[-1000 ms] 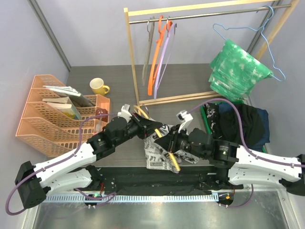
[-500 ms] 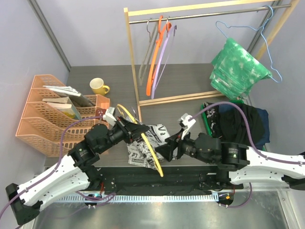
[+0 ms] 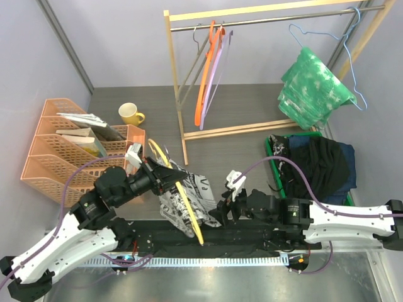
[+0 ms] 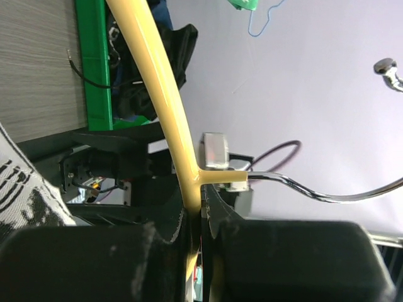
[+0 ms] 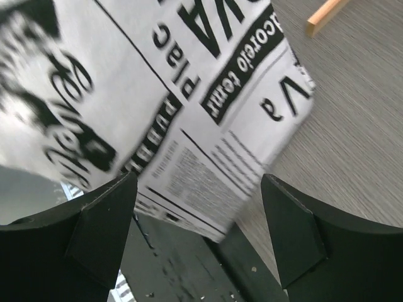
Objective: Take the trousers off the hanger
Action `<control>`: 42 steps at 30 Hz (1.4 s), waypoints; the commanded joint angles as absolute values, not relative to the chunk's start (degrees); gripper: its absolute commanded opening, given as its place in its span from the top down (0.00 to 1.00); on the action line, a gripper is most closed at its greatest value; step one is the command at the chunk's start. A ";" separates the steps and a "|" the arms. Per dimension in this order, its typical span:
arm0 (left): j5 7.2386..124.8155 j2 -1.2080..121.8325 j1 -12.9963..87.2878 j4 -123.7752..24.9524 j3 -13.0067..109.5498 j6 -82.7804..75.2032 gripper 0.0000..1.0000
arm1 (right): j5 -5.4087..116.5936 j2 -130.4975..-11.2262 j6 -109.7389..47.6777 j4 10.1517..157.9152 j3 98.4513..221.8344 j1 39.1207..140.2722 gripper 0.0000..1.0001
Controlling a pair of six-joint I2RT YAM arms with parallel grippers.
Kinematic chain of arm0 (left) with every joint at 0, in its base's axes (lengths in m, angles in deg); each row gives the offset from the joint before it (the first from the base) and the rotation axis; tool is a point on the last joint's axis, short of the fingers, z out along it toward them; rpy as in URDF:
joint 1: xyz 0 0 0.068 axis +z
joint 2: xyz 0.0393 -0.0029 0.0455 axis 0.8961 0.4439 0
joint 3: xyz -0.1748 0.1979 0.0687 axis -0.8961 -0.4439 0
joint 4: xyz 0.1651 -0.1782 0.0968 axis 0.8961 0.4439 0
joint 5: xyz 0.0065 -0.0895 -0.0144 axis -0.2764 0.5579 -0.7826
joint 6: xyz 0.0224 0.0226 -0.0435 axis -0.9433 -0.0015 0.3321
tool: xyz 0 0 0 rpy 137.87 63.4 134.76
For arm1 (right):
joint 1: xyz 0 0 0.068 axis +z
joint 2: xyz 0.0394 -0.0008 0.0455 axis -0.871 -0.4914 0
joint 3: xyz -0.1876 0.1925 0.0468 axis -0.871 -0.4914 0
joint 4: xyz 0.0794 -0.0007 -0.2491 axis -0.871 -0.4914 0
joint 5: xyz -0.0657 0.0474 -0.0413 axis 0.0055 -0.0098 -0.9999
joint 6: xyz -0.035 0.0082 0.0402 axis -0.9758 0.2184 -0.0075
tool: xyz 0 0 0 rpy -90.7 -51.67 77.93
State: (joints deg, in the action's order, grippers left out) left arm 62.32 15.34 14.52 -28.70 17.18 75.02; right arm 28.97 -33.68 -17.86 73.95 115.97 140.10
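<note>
Left jaws pinch yellow hanger (image 4: 170,107); newsprint trousers (image 5: 189,126) hang before spread right jaws.

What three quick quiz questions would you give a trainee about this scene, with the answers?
1. Multiple choice: what is the left gripper shut on? A, the yellow hanger. B, the yellow mug. C, the orange file rack.
2. True or false: the right gripper is shut tight on the newspaper-print trousers.
3. Fill the gap: the green-and-white trousers hang on a ______ wire hanger hooked over the rail.

Key
1. A.
2. False: its fingers stand wide apart, with the cloth in front of them.
3. Blue.
</note>
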 commanded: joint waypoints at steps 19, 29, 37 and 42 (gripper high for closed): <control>62.43 11.54 14.60 -27.80 28.75 74.89 1.00 | 30.12 -45.32 -39.23 114.16 110.26 147.40 0.05; 61.55 9.08 14.60 -26.74 27.70 76.04 1.00 | 29.22 -52.08 -42.32 126.11 112.10 147.41 0.05; 61.63 9.25 14.69 -26.74 28.22 76.04 1.00 | 33.72 -56.06 -41.45 127.69 114.31 147.93 0.05; 61.55 9.25 14.60 -27.18 27.87 76.39 0.99 | 29.24 -56.05 -40.83 131.01 112.81 147.93 0.07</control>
